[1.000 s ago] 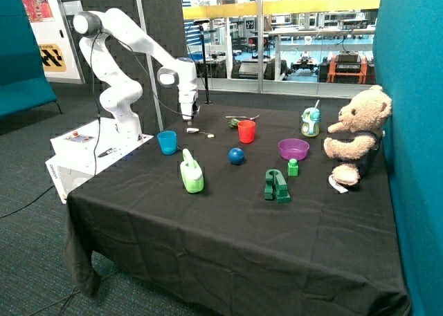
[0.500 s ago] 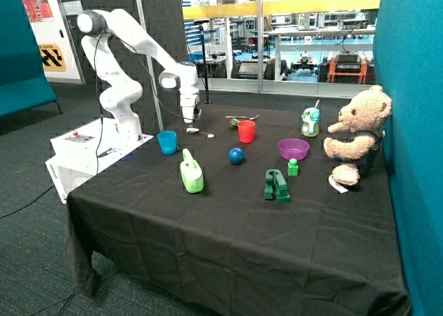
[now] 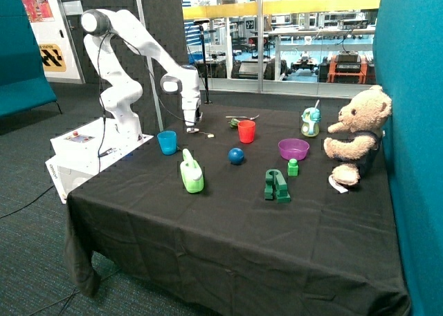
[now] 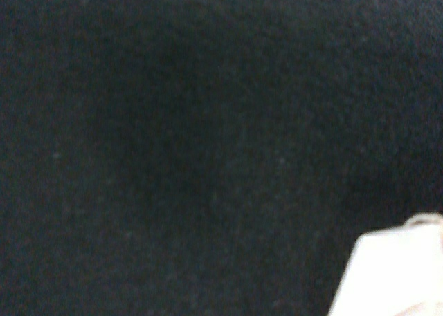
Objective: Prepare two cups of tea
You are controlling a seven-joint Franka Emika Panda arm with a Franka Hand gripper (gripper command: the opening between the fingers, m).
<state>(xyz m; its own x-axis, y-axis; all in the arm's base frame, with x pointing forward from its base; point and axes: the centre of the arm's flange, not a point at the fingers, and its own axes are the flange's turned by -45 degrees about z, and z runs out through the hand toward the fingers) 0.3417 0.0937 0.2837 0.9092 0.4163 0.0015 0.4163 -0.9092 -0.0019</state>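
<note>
Black cloth covers your table [image 3: 228, 247], and over the past second the gripper [image 3: 192, 126] has come down and slid a little toward the red cup [image 3: 246, 131]. It now sits just over a tea bag [image 3: 194, 130]. The bag lies on the cloth between the blue cup [image 3: 167, 142] and the red cup, its tag [image 3: 210, 135] trailing toward the red one. In the wrist view you see almost only cloth, with a white shape [image 4: 394, 274] at one corner, likely that bag. You cannot tell from either view whether the jaws are wide or narrow. By my reading you are at the first pick: nothing shows inside either cup, and I cannot pick out the second bag.

Across the table from the arm's side you have the blue cup, the bag, and a green can [image 3: 192, 174] nearer the front edge. Then come the red cup, a blue ball [image 3: 237, 156], green blocks [image 3: 276, 186], a purple bowl [image 3: 293, 149], a lidded cup [image 3: 311, 122] and a bear [image 3: 356, 133]. All of these sit well apart from the gripper.

The cloth is soft and hangs over the edges, so a low descent could snag it. Around you are grey carpet, teal panels on both sides and a glass wall behind with a workshop beyond.
</note>
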